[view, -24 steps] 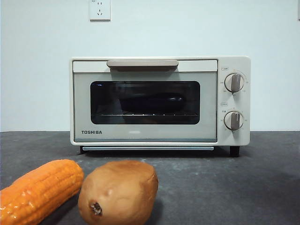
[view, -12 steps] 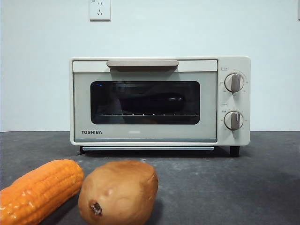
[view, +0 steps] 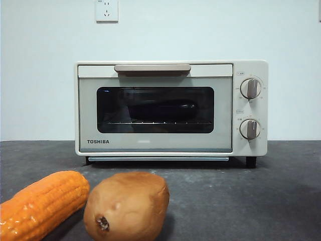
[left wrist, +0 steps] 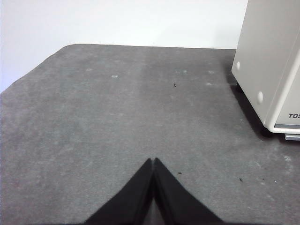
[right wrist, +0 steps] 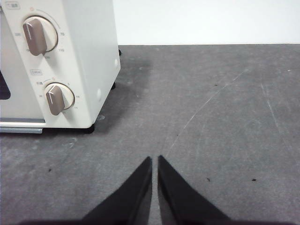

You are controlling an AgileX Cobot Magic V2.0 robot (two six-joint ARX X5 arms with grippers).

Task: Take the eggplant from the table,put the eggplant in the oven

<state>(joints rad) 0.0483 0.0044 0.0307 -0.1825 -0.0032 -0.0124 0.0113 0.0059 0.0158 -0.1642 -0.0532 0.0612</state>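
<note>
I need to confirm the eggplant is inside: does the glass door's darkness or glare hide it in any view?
Front view: the oven glass is dark with faint reflections, yet the eggplant reads as a dim glossy shape on the rack. Left wrist view: only the oven's side wall and a strip of its front show, no glass. Right wrist view: just a sliver of the glass, nothing inside visible.

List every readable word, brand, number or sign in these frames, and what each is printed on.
"TOSHIBA": lower left of the oven door, front view.
"TOS": the same brand, cut off at the picture's edge, left wrist view.
Small labels and scale numbers around the upper knob and lower knob: too small to read.
</note>
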